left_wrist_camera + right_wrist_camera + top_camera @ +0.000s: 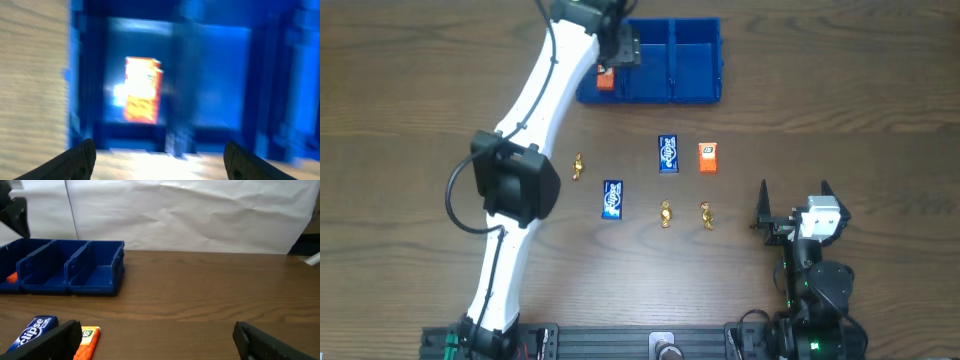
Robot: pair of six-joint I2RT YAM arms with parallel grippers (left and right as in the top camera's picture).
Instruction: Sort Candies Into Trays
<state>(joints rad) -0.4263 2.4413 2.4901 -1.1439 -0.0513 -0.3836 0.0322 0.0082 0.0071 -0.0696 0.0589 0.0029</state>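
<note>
Orange candy box (142, 90) lies in an end compartment of the blue tray (220, 75), just ahead of my left gripper (159, 156), whose jaws are spread and empty. Its print is smeared and unreadable. Left arm is stretched long across the table. Right gripper (155, 337) sits raised by its base, jaws wide, nothing held. A second orange box (88, 338) and a blue pack (31, 330) lie beside one finger, both partly cut off.

Wooden table (840, 110) bears blue tray (698, 60), two blue packs (668, 153) (612, 199), orange pack (708, 157), three candies (578, 166) (666, 213) (707, 214).
</note>
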